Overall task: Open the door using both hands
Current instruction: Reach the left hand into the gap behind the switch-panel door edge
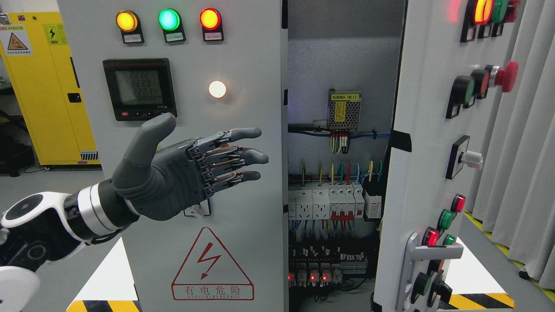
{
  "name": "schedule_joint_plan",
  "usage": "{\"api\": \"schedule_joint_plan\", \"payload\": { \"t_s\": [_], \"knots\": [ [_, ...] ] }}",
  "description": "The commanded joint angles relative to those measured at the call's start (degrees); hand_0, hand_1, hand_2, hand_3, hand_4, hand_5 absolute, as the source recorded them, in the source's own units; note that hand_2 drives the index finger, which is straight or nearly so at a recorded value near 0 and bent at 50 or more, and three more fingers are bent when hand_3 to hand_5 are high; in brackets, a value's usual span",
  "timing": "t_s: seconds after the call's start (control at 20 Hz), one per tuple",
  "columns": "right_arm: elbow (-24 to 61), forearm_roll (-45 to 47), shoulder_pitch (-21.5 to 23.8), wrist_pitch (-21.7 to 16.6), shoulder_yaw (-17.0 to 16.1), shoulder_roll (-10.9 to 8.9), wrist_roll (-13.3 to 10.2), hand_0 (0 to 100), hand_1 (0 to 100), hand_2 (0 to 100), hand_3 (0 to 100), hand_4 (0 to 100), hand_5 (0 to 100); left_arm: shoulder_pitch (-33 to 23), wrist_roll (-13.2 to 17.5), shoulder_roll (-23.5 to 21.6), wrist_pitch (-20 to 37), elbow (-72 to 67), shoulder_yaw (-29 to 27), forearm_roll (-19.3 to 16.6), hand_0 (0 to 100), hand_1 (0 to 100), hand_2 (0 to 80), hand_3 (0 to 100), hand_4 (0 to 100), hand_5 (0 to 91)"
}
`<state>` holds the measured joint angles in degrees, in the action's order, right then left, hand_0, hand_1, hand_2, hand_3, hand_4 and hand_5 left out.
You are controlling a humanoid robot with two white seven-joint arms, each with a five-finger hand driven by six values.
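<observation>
Grey cabinet with its right door (427,173) swung open, left door (243,130) closed.

The open door stands edge-on at the right, lamps, a red push button and a handle (427,253) on its face; behind it, wiring and breakers (334,203) show. The left hand (186,173), palm open and fingers spread and straight, holds nothing in front of the closed door, below its meter (139,89) and above the red warning triangle (212,266).

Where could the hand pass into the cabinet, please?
Free: the bare upper cavity between the left door and right door, above the power supply. Crowded: wires and breakers below. The left hand hovers outside.
</observation>
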<state>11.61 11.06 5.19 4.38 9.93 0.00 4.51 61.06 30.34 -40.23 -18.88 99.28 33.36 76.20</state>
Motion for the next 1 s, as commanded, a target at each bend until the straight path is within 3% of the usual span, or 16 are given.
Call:
{"api": "schedule_joint_plan", "payload": {
  "t_s": [0.0, 0.1, 0.15, 0.5, 0.65, 0.8, 0.95],
  "knots": [
    [0.0, 0.0, 0.0, 0.0, 0.0, 1.14, 0.0, 22, 6, 0, 0, 0, 0, 6.2, -0.1, 6.8, -0.4, -5.9, 12.5, 1.4, 2, 2, 6.4, 21, 9, 0.0],
    [0.0, 0.0, 0.0, 0.0, 0.0, 1.14, 0.1, 22, 6, 0, 0, 0, 0, 8.1, -0.1, 8.7, -0.4, -7.2, 12.8, 2.6, 0, 0, 2.8, 4, 6, 0.0],
    [0.0, 0.0, 0.0, 0.0, 0.0, 1.14, 0.1, 22, 6, 0, 0, 0, 0, 8.9, -0.1, 10.2, -0.5, -7.7, 12.8, 2.6, 0, 0, 0.4, 0, 4, 0.0],
    [0.0, 0.0, 0.0, 0.0, 0.0, 1.14, 0.0, 21, 6, 0, 0, 0, 0, 14.3, -0.1, 13.3, -0.9, -9.6, 17.0, 3.6, 0, 0, 0.0, 0, 2, 0.0],
    [0.0, 0.0, 0.0, 0.0, 0.0, 1.14, 0.0, 21, 6, 0, 0, 0, 0, 17.3, -0.2, 13.3, -0.8, -10.9, 19.2, 6.1, 0, 0, 0.0, 0, 0, 0.0],
    [0.0, 0.0, 0.0, 0.0, 0.0, 1.14, 0.0, 22, 6, 0, 0, 0, 0, 16.2, -1.6, 17.5, -2.5, -14.0, 18.3, 2.3, 0, 0, 0.0, 0, 0, 0.0],
    [0.0, 0.0, 0.0, 0.0, 0.0, 1.14, 0.0, 22, 6, 0, 0, 0, 0, 11.8, -1.9, 24.8, -7.5, -15.4, 11.1, -4.2, 0, 0, 0.0, 0, 0, 0.0]
  ]
}}
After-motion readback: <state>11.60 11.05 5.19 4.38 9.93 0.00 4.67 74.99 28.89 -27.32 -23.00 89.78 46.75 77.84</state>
